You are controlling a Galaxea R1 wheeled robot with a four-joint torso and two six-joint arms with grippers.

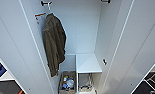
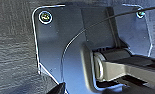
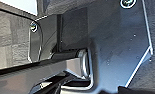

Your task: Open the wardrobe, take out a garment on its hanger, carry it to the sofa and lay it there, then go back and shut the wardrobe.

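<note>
Inside the open wardrobe [image 1: 123, 37] an olive jacket [image 1: 53, 42] hangs by a shelf [image 1: 88, 63]; both grippers are open

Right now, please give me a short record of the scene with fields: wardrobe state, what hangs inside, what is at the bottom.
wardrobe state: the wardrobe stands open, both doors swung wide
hanging inside: one olive-brown jacket on the left side, hung from a hook
shelf: a white shelf at lower right, bare on top
bottom: a box holding small mixed items, under the jacket
maroon jacket: none seen inside
</note>
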